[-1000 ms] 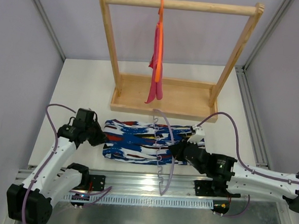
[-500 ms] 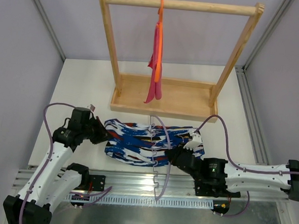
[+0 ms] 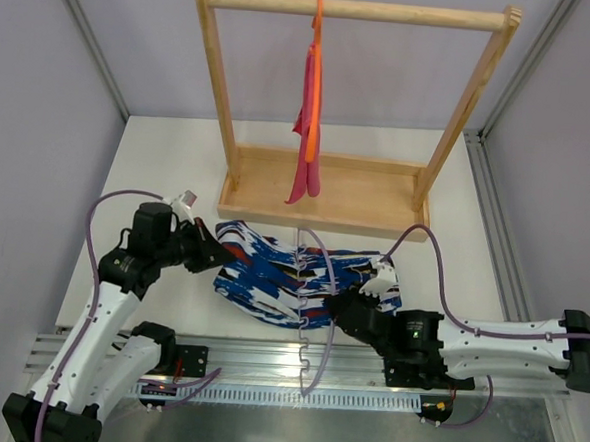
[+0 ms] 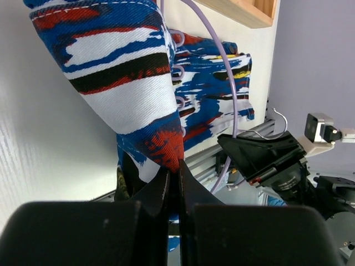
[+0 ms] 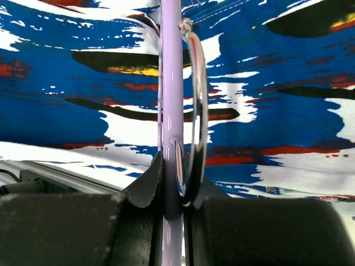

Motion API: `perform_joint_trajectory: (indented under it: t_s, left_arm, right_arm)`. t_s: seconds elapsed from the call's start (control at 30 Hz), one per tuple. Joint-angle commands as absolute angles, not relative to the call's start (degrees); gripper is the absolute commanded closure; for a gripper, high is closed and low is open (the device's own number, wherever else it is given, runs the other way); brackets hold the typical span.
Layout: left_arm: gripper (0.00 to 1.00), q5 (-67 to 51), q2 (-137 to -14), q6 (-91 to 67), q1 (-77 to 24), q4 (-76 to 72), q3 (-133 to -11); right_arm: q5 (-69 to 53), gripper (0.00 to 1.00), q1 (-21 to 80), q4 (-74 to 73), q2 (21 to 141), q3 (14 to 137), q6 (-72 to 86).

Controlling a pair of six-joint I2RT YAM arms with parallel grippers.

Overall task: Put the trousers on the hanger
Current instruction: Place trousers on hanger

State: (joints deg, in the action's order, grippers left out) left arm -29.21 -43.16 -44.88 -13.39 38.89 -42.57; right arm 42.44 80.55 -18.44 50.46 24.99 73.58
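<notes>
Blue, white, red & black print trousers (image 3: 271,278) lie crumpled across the white table (image 3: 168,163), just in front of the wooden rack (image 3: 326,198), w/ their left end drawn up off the surface. L gripper (image 3: 211,257) is clamped tight on that end. The wrist view shows its black fingers (image 4: 156,191) pressed together w/ a red-and-blue point of cloth pinched between them, and the fabric fans out from the tips.

Lilac hanger (image 3: 325,255) lies front-to-back over the middle of the trousers, wavy bar on the cloth. Its near end sticks out past the table edge, above the metal rail (image 3: 257,354). R gripper (image 3: 332,308) is closed on the hanger at the trousers' near edge. In its wrist view the lilac rod runs straight up from between the jaws, and the silver hook (image 5: 199,94) curves alongside w/ its lower end in the same gap.

Orange hanger w/ pink cloth (image 3: 311,112) hangs from the rack's top bar, well apart from both arms
</notes>
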Motion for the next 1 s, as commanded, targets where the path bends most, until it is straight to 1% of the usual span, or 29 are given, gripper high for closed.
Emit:
perform_joint_trajectory:
  t_s: [0.0,0.13,0.3,0.57,0.7,0.8,0.9,0.97]
  left_arm:
    - [1.0,-30.5,-43.8,-42.5,-13.4,38.2,-45.5]
    - [1.0,-26.2,-43.0,-39.9,-13.4,43.1,-45.4]
    - [1.0,-25.8,-43.9,-36.9,-13.4,45.4,-47.0]
    - [1.0,-33.7,-42.9,-42.8,-13.4,34.8,-47.2]
    - [0.99,-35.2,-43.3,-45.1,-13.8,32.5,-48.7]
    - [1.0,-34.7,-43.6,-46.1,-15.6,30.2,-48.4]
    - [0.99,-30.3,-45.8,-47.8,-20.9,28.1,-47.6]
    - [0.99,-27.3,-48.2,-49.5,-27.5,25.6,-46.9]
  right_arm:
    - [45.6,0.96,81.2,-22.9,48.3,28.5,72.9]
    - [48.9,0.96,81.3,-28.2,43.9,29.4,73.3]
    - [49.9,0.96,81.2,-29.5,41.6,28.4,73.6]
    - [44.2,0.96,81.3,-17.8,47.6,24.2,73.9]
    - [44.4,0.96,81.3,-17.0,48.1,24.3,74.3]
    - [44.7,0.96,81.3,-18.7,47.9,23.9,76.5]
    - [44.9,0.96,81.3,-18.1,47.5,23.0,77.1]
    - [45.1,0.96,81.3,-18.5,47.1,22.9,77.3]
